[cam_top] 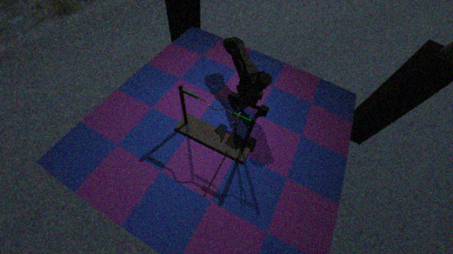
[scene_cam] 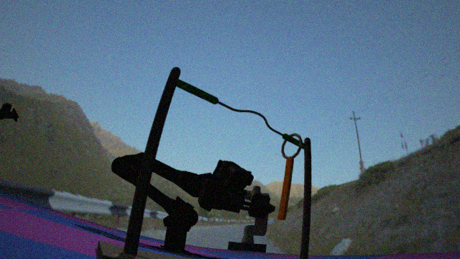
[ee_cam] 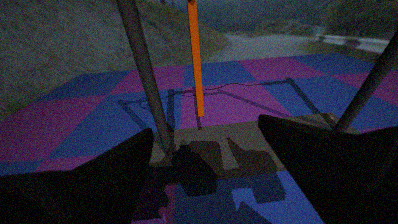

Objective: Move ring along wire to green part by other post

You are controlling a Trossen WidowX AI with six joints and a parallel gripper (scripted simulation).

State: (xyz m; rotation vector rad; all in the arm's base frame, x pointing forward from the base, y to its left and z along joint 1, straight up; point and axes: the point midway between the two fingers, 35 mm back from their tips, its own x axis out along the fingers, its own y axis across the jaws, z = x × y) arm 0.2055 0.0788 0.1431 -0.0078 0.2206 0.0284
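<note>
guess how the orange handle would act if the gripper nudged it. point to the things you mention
The orange handle (cam_top: 236, 124) (scene_cam: 286, 188) (ee_cam: 196, 60) would probably swing, since it hangs from the ring (cam_top: 237, 119) (scene_cam: 282, 148) with its lower end free. It looks stiff, being a straight, slim bar, so it likely wouldn't bend. The ring might slide or twist too, as it merely loops over the green wire part (cam_top: 242, 116) (scene_cam: 290, 139).

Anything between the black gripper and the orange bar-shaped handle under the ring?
Nothing visible stands between the black gripper and the orange handle; the nearer dark post is off to one side.
</note>
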